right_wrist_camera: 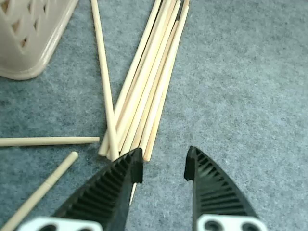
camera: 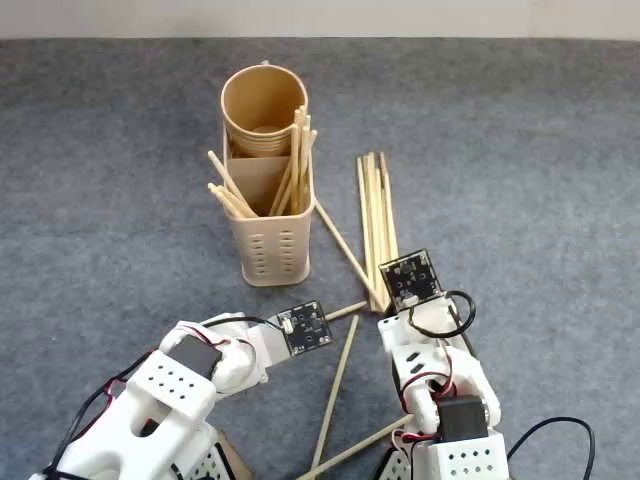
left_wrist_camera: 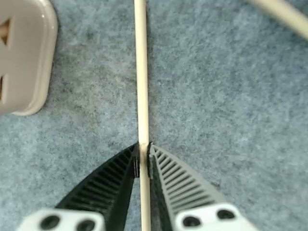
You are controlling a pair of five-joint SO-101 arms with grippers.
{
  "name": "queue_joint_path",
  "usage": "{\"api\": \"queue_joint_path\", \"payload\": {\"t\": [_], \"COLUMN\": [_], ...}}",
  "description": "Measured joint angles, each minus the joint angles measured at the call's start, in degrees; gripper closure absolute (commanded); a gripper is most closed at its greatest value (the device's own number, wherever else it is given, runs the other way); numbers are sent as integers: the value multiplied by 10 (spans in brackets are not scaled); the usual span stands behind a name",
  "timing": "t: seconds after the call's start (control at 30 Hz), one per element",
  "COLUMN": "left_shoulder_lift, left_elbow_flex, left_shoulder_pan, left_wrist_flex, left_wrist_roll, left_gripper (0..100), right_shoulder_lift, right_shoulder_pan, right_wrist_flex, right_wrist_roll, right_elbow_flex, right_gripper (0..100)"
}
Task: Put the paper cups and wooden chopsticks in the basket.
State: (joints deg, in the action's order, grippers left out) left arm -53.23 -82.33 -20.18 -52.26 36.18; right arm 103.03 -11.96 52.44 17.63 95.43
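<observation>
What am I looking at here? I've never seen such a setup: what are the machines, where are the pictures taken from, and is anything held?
The white machines are two robot arms, each ending in a black two-fingered gripper. One picture looks down over the grey table from a fixed camera; the other two come from cameras on the arms' wrists. On the table stands a beige basket already holding stacked paper cups and several wooden chopsticks. Beside it lies a bundle of chopsticks, with a few loose chopsticks nearer the arms. The left gripper is shut on a single chopstick. The right gripper is open at the bundle's near end, holding nothing.
</observation>
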Motion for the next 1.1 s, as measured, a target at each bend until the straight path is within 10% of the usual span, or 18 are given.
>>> {"api": "queue_joint_path", "payload": {"t": [0.27,0.7,1.1], "left_shoulder_lift": [-1,-1,-8], "left_elbow_flex": [42,442,678], "left_shoulder_pan": [5,-58,-48], "left_wrist_flex": [-25,-249,-66], "left_wrist_roll": [0,-52,-129], "left_gripper": [995,995,995], "right_shoulder_lift": [0,0,0], "right_shoulder_pan": [0,0,0], "right_wrist_flex": [2,2,2], "right_wrist_roll": [0,0,0], "right_elbow_flex": [0,0,0], "right_gripper": [843,843,843]}}
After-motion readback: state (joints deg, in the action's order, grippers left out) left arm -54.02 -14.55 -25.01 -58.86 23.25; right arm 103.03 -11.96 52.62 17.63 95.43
